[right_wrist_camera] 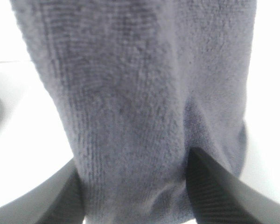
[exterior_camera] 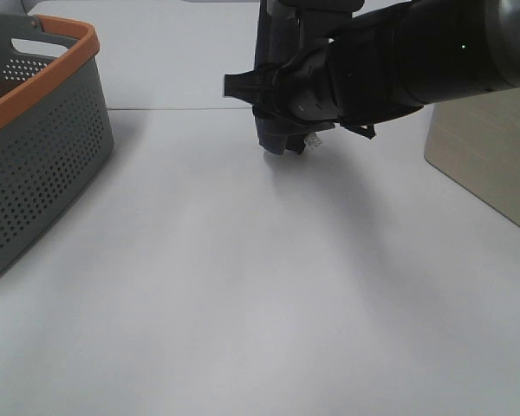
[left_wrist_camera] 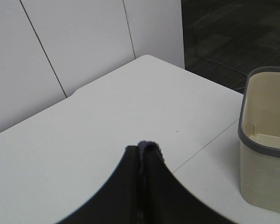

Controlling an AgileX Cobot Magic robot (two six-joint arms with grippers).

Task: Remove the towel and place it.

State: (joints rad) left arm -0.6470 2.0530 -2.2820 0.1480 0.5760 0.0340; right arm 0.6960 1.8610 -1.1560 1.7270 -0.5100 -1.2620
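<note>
Towel position: we see the towel (exterior_camera: 274,139) hanging over the counter (exterior_camera: 243,303), between the two baskets and apart from both.
Towel axis: its long axis runs straight up and down, gathered into a narrow column, with the lower end pointing at the counter. We cannot tell whether that end touches.
Towel material: dark navy-grey terry with fine ribbed pile, soft and folded lengthwise; a small white tag (exterior_camera: 312,139) sticks out near the lower end.
Left tool: the left tool (left_wrist_camera: 142,149) is pinched tight on a sliver of the towel's edge.
Right tool: the right tool (right_wrist_camera: 135,158) reaches in from the side with the towel between its black fingers (right_wrist_camera: 214,191). They stand apart against the cloth; we cannot tell whether they press it.
Grey basket: the grey basket (exterior_camera: 43,156) is perforated plastic with an orange rim, on the left.
Beige basket: the beige basket (left_wrist_camera: 266,172) has smooth walls and a grey rim, on the right.
Counter: flat, matte white.
</note>
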